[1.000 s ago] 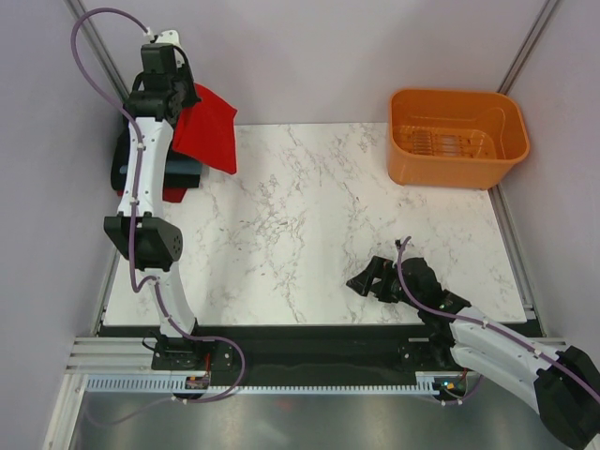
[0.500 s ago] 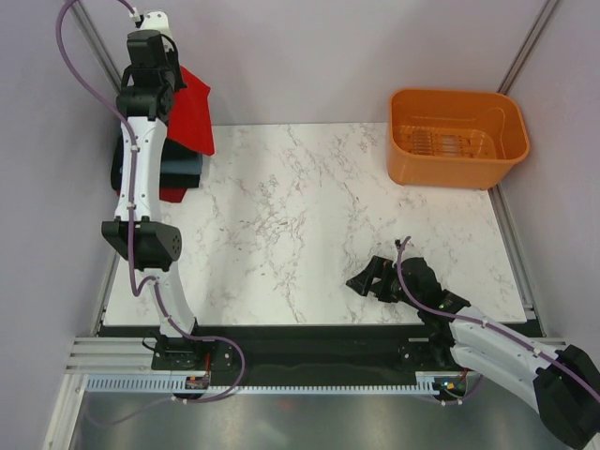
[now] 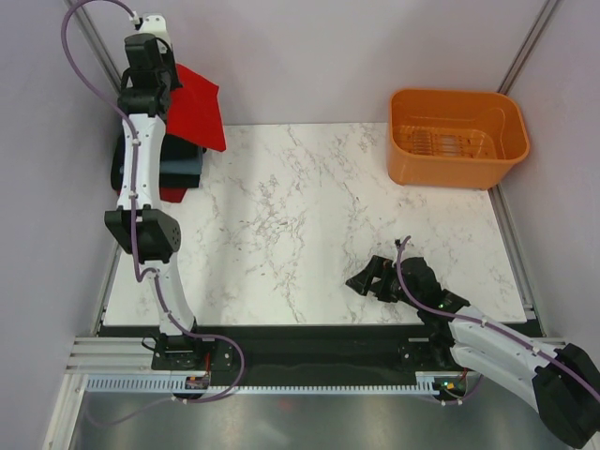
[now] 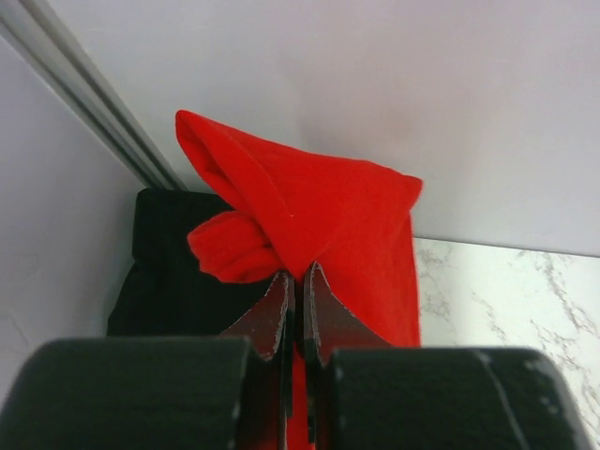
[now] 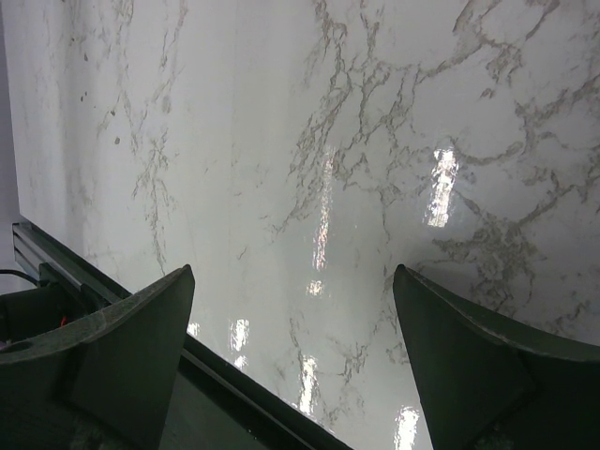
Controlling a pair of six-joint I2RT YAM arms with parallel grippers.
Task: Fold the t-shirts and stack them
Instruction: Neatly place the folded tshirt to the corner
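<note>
My left gripper [image 3: 167,86] is raised at the far left corner, shut on a folded bright red t-shirt [image 3: 197,111] that hangs from it above the stack. In the left wrist view the gripper [image 4: 296,277] pinches the red t-shirt [image 4: 328,211] with jaws closed on the cloth. Below lies the stack: a black folded shirt [image 4: 169,272], a slate-blue one [image 3: 183,167] and a red one [image 3: 173,194] at the bottom. My right gripper [image 3: 367,279] rests low over the near right of the table, open and empty [image 5: 292,309].
An orange plastic basket [image 3: 457,137] stands at the far right corner. The white marble table [image 3: 309,225] stretches between the stack and the basket. Grey walls and a metal frame post [image 4: 84,84] close in behind the left gripper.
My left gripper has lifted the red t-shirt higher and back toward the far left corner, then swung it slightly right. The right arm has not moved.
</note>
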